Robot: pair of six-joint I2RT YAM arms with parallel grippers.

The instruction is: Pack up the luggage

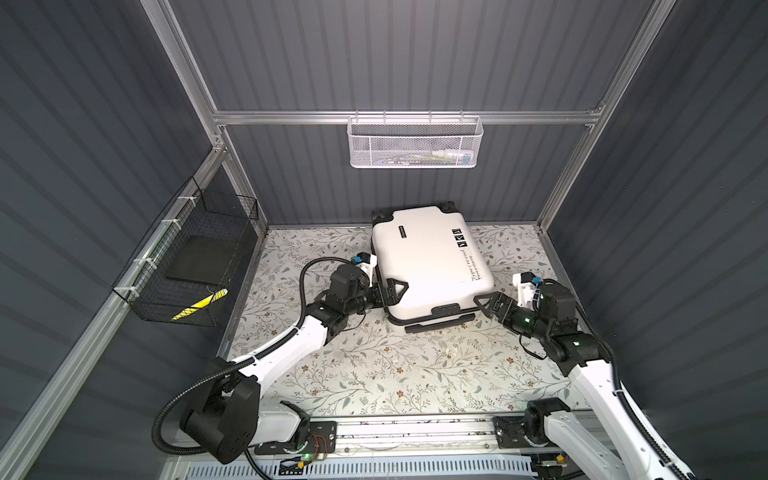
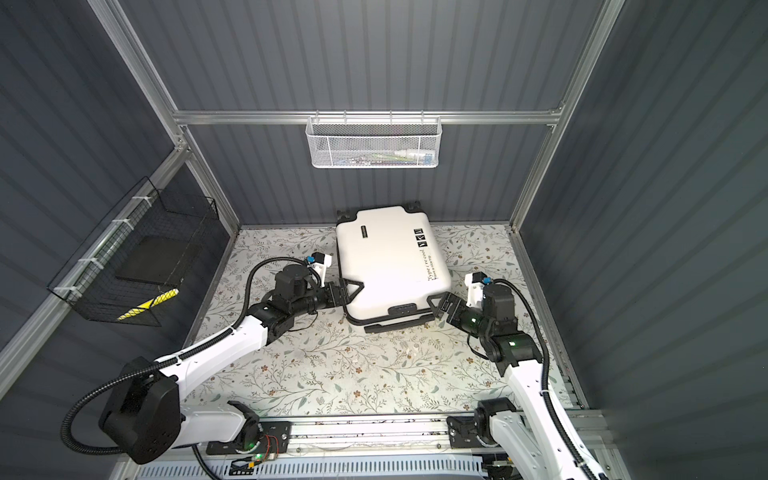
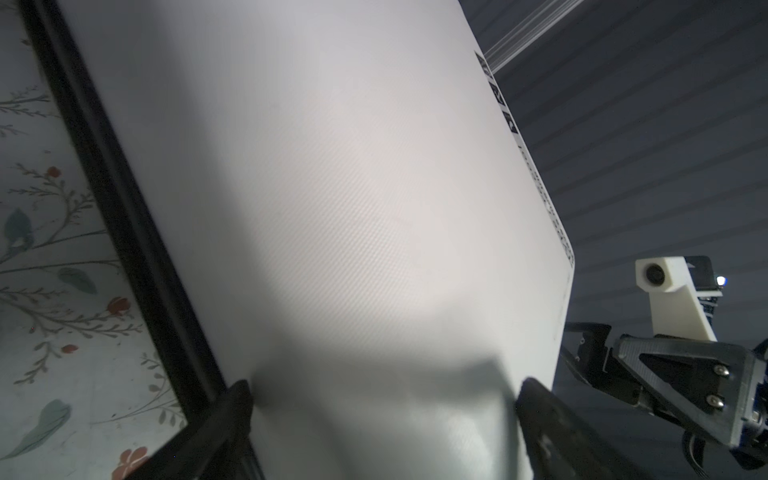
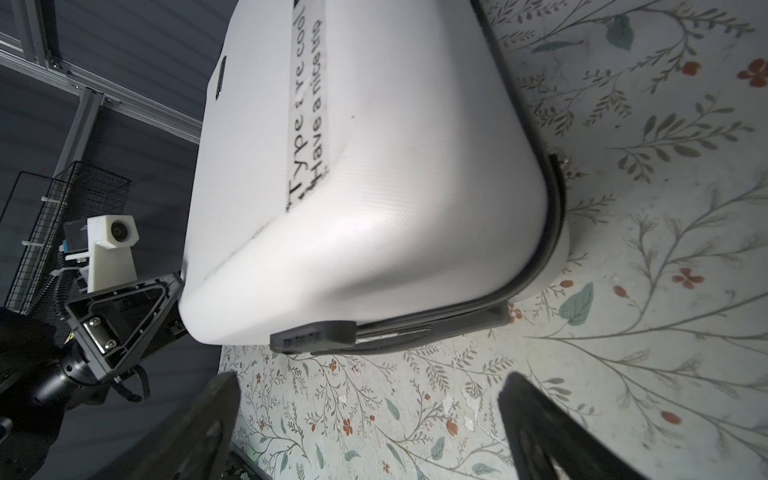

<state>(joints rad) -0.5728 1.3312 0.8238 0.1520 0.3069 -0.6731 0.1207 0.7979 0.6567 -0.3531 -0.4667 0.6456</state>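
The left arm (image 1: 286, 345) and right arm (image 1: 598, 390) are built of white shell links joined by black motor housings (image 1: 220, 419). A black corrugated conduit (image 1: 302, 291) is routed along each arm and strapped to the white shells. Small green lights (image 1: 576, 343) are shown on the dark wrist joints. A white printed camera mount (image 4: 110, 245) with a round lens is carried at each wrist. The fingers (image 3: 685, 365) are shaped as open black triangular frames, fastened with silver screws (image 3: 721, 384)

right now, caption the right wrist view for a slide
Closed white luggage lies flat on the floral table, open right tool poised short of its handle.
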